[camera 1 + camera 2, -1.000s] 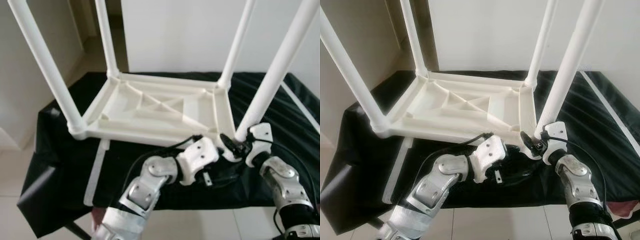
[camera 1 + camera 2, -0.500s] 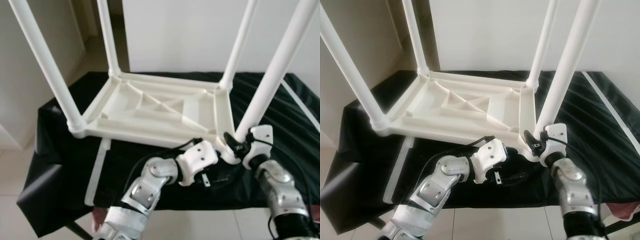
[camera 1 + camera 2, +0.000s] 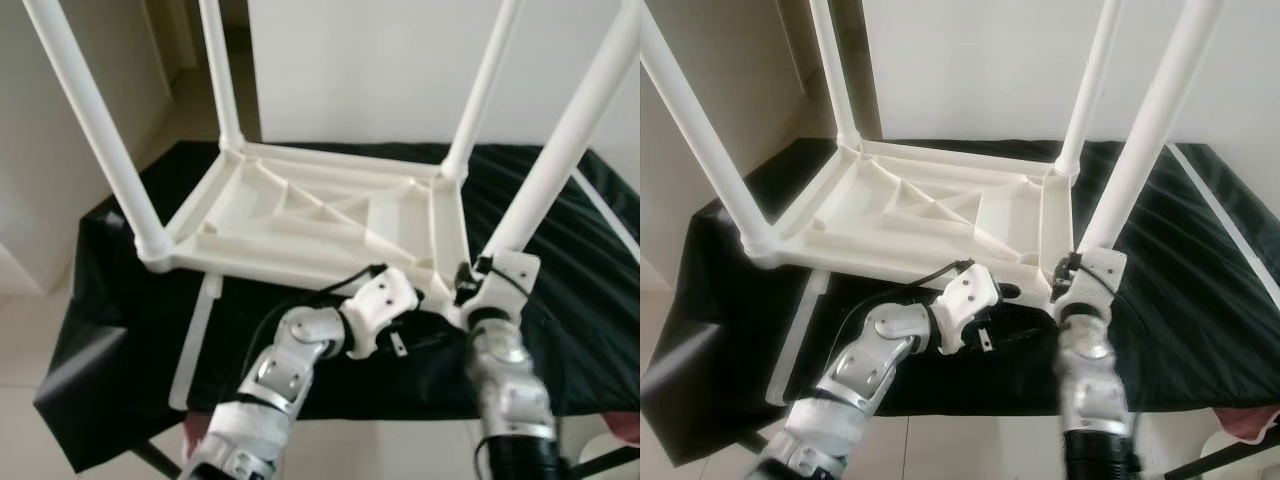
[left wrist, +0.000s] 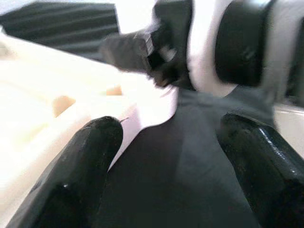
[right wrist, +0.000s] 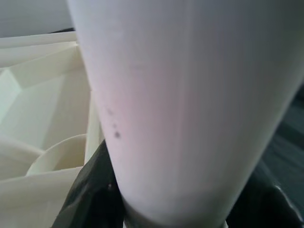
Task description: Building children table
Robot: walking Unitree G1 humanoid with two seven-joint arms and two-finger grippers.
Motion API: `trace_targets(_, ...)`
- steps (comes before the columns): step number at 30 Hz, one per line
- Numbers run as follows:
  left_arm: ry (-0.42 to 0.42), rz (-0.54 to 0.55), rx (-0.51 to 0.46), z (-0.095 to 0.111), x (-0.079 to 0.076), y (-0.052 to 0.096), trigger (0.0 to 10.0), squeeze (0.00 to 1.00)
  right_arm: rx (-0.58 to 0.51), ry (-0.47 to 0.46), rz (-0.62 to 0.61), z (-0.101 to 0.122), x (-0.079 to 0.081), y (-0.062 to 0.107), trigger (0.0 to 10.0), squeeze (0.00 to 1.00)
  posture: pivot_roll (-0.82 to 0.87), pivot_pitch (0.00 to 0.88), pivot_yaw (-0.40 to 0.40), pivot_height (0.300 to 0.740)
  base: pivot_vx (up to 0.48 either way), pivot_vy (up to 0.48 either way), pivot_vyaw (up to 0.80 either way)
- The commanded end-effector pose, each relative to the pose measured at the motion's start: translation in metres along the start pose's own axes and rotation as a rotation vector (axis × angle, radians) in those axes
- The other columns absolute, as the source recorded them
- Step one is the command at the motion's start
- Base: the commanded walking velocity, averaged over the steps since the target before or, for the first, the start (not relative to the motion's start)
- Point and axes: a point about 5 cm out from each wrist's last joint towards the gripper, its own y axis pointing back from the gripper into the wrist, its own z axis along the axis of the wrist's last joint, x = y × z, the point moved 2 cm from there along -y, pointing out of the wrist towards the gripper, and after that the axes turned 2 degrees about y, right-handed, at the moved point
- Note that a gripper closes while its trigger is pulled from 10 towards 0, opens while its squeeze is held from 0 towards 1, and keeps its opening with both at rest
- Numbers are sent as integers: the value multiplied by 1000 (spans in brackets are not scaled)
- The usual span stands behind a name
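right gripper [image 3: 470, 290] fingers clamp the upturned white plastic table's [image 3: 320, 215] near right leg [image 3: 560, 150]; left gripper [image 4: 166, 142] fingers apart beside it.

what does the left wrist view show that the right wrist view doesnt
Left wrist view: the left gripper with its two black fingers spread open over the black cloth, and the right gripper ahead at the tabletop's corner.

Right wrist view: the near right table leg from very close, and a round socket in the tabletop's underside.

Both: the white upturned tabletop and the black cloth under it.
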Motion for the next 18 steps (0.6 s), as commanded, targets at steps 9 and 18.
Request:
trace_targets(9, 45, 325, -58, 5, 27, 8, 10000, 0, 43, -41, 141, -2, 24, 14, 10000, 0, -41, 0, -17, 740, 0, 0, 0)
trace_targets(18, 29, 334, -42, 3, 28, 8, 10000, 0, -28, -39, 161, 9, 17, 11, 10000, 1000, -36, 0, -22, 740, 0, 0, 0)
